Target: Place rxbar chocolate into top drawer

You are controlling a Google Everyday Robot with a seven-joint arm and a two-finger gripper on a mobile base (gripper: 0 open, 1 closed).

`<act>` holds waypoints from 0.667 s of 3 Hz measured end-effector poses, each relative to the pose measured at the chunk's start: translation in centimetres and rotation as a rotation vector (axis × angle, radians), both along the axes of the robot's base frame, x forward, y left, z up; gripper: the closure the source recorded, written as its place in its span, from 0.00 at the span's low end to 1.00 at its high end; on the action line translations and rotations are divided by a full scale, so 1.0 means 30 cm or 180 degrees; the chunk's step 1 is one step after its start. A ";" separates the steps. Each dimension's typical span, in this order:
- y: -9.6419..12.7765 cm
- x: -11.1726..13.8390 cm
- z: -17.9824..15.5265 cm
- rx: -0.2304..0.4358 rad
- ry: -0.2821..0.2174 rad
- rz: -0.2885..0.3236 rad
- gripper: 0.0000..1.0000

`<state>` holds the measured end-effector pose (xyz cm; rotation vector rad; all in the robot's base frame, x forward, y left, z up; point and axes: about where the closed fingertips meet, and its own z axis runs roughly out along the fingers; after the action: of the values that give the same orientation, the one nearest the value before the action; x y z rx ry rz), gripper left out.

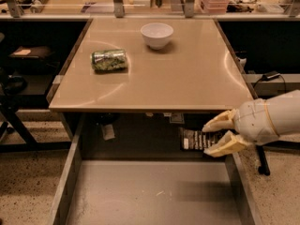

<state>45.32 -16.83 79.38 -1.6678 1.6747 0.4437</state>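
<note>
Your gripper [207,139] hangs just below the bench [164,78] front edge, its fingers clamped narrowly on the rxbar chocolate [193,139]. The bar's long axis runs sideways, jutting left of them. It's over the top drawer [150,196] at the rear right, close to the right wall; bare floor lies left and forward.

Gripper [209,139] at the right of the view: two cream-yellow, tapered fingers [220,122]. Behind them, bulbous pale-grey wrist [252,122] banded by a thin yellowish ring [267,118]; smooth white forearm [287,111] beyond.
</note>
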 end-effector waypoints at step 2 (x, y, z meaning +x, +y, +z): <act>0.124 -0.045 -0.355 -0.0084 0.0033 0.0016 1.00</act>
<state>43.97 -13.13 68.74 -1.6919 1.6913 0.4351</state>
